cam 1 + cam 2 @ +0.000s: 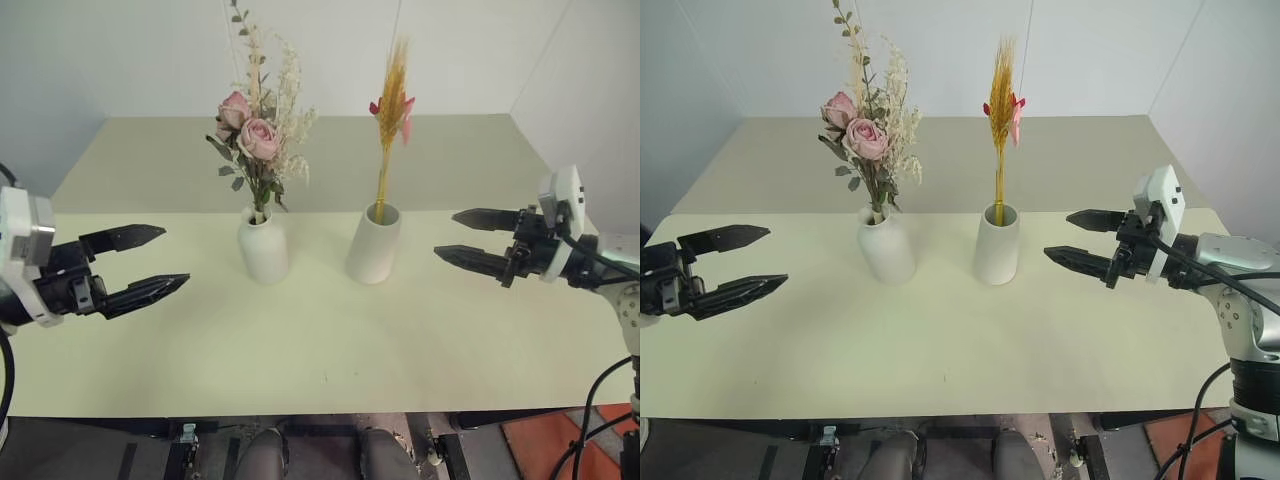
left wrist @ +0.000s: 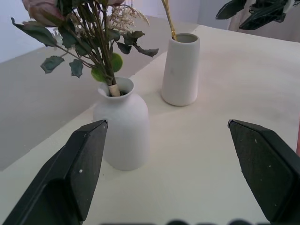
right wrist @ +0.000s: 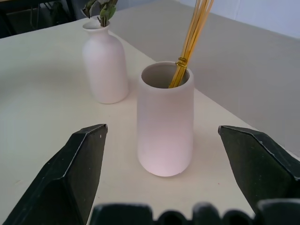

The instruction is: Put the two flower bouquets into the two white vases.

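Two bouquet stems' lower ends (image 3: 179,75) hidden inside vases (image 1: 263,246).

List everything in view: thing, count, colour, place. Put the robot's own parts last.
rose bouquet: one, pink roses with grey-green leaves and pale sprigs, standing in the bottle-shaped vase.
wheat-stalk bouquet: one, yellow stalks with pink-red blossoms, standing in the cylinder vase.
bottle-shaped vase: one, white, mid-table, on the robot's left of the other vase.
cylinder vase: one, white, wide-mouthed, mid-table, apart from the bottle-shaped vase.
table: one, pale cream, under both vases.
left claw: one, black, open, holding nothing, left of the vases.
right claw: one, black, open, holding nothing, right of the vases.
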Available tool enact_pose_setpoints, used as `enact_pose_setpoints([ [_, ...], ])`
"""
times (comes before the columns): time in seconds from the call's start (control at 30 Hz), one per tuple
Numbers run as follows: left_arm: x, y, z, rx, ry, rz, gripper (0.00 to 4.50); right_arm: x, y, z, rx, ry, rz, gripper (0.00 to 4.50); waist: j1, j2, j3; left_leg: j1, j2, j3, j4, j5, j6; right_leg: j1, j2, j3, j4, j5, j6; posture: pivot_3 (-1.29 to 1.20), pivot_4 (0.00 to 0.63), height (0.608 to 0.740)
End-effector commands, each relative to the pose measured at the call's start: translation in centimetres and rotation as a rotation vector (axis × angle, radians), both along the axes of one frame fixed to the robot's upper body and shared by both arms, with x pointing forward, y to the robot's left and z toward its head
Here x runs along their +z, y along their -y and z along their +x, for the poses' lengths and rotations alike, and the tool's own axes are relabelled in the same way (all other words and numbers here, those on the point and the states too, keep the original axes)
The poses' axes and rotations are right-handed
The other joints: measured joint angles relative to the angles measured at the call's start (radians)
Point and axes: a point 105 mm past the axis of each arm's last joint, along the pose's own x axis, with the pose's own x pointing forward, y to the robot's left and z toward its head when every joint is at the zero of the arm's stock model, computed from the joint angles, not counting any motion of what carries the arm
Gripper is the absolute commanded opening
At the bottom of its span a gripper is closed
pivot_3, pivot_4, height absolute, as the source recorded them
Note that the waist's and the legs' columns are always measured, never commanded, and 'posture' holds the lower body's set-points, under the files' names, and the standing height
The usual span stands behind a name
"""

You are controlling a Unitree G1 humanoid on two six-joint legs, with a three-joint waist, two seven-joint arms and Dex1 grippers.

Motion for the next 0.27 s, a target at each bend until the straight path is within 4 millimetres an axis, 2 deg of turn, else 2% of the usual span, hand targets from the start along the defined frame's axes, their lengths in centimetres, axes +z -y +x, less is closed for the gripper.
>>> enact_pose_setpoints([
  [0.03,0.79,0.49,-0.19,-0.032,0.029,0.003,4.47,1.47,0.31,-0.66,-0.010,0.052,0.002,4.50,0.000,0.000,0.000,0.000,0.000,0.000,0.000,0.000,0.000,0.000,0.000,0.000,0.000,0.000,0.000,0.00,0.150,0.740],
  [0.27,0.99,0.74,-0.13,-0.044,0.027,0.005,4.47,1.38,0.35,-0.74,-0.016,0.053,0.008,4.50,-0.001,0.000,0.000,0.000,0.000,0.000,0.000,0.000,0.000,0.000,0.000,0.000,0.000,0.000,0.000,0.00,0.150,0.740],
])
